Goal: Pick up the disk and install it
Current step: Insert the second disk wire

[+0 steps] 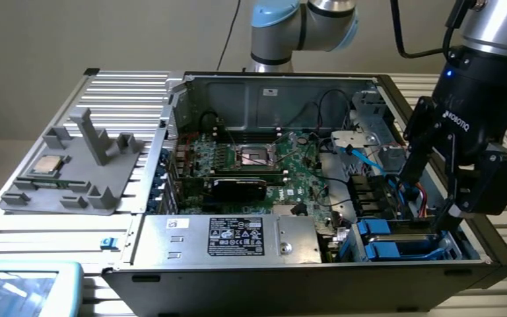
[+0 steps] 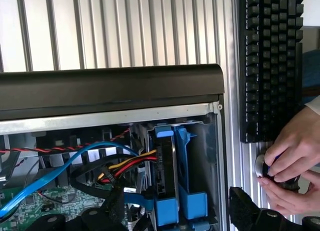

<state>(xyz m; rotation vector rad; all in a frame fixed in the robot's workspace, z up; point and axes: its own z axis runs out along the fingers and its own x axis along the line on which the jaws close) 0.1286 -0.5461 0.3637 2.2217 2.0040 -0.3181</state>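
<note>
Right now the gripper (image 1: 447,218) hangs over the drive bay at the front corner of the open computer case (image 1: 465,264), on the exterior view's right, its dark fingers (image 2: 245,211) spread wide and holding nothing. Just below it the disk (image 2: 166,166) stands on edge in the bay, with an empty carrier between it and the case's side wall: a dark, thin metal slab clipped in a bright blue plastic carrier, with blue tabs showing at its end; its label cannot be seen from here. A blue data cable (image 2: 60,166) and a bundle of red, yellow and black power wires (image 2: 127,166) run to it from the green motherboard (image 1: 263,158). Beside the case, on the ribbed aluminium tabletop (image 2: 125,31), lies a black keyboard (image 2: 270,61), and a person's hands (image 2: 292,166) hold a small round object near it. Toward the tabletop's far edge, on the exterior view's left, a grey fixture (image 1: 77,172) carries a small square processor chip (image 1: 47,166).
</note>
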